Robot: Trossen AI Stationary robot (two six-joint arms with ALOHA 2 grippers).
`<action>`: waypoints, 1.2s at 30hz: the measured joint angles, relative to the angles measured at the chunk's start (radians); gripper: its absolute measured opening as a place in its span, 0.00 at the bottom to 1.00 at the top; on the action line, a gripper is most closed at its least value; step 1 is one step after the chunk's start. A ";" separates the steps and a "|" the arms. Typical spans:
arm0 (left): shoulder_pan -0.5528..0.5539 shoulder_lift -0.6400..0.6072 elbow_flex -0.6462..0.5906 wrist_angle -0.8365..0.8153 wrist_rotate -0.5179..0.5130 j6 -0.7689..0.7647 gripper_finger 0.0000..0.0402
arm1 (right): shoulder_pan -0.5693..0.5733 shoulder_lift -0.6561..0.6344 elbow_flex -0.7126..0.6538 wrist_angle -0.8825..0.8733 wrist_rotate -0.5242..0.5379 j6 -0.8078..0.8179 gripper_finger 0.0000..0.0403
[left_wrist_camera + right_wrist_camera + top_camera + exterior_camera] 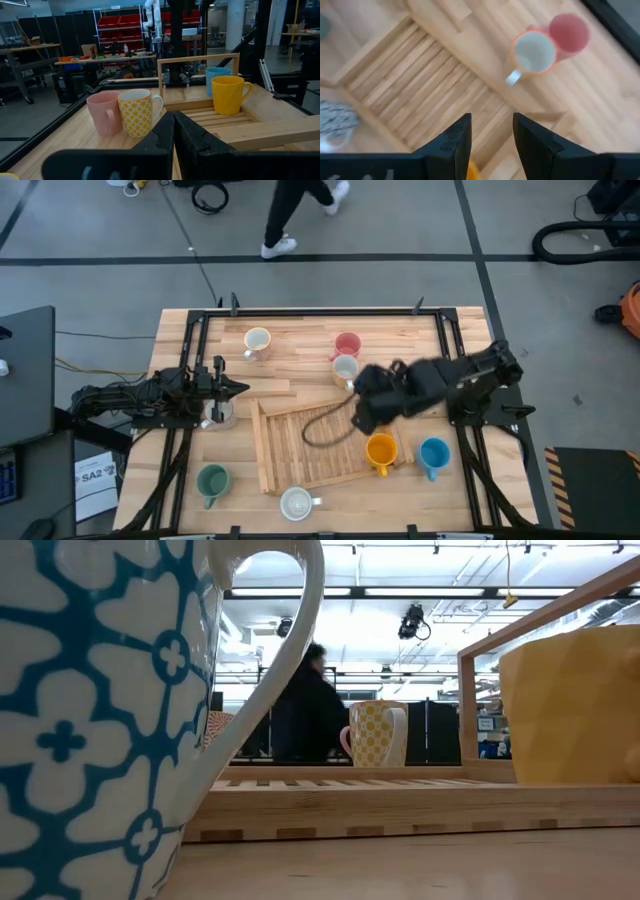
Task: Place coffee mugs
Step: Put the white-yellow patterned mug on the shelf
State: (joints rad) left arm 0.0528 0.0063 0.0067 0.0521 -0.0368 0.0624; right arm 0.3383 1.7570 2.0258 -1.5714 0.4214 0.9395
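Hovering over the wooden rack [325, 445], our right gripper [491, 131] has its fingers parted, holding nothing. Our left gripper [236, 388] waits clenched at the table's left. The orange mug [380, 450] stands on the rack, the blue mug [434, 453] just beside it.

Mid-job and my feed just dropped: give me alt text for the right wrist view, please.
The right gripper, fingers open and empty, looks down on the slatted wooden rack. Beyond the rack, on the table, a mug with a white inside sits touching a pink mug. A patterned mug shows at the picture's edge.
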 joint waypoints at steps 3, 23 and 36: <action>0.000 0.000 0.000 0.000 0.000 0.000 0.03 | -0.082 -0.010 0.000 0.000 -0.024 -0.102 0.37; 0.000 0.000 0.000 0.000 0.000 0.000 0.03 | -0.594 -0.010 -0.001 0.212 -0.344 -0.868 0.37; 0.000 0.000 0.000 -0.001 0.000 0.000 0.03 | -0.736 -0.009 -0.001 0.433 -0.467 -1.075 0.37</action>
State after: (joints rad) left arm 0.0526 0.0063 0.0067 0.0513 -0.0372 0.0624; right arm -0.3975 1.7477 2.0251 -1.1385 -0.0459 -0.1351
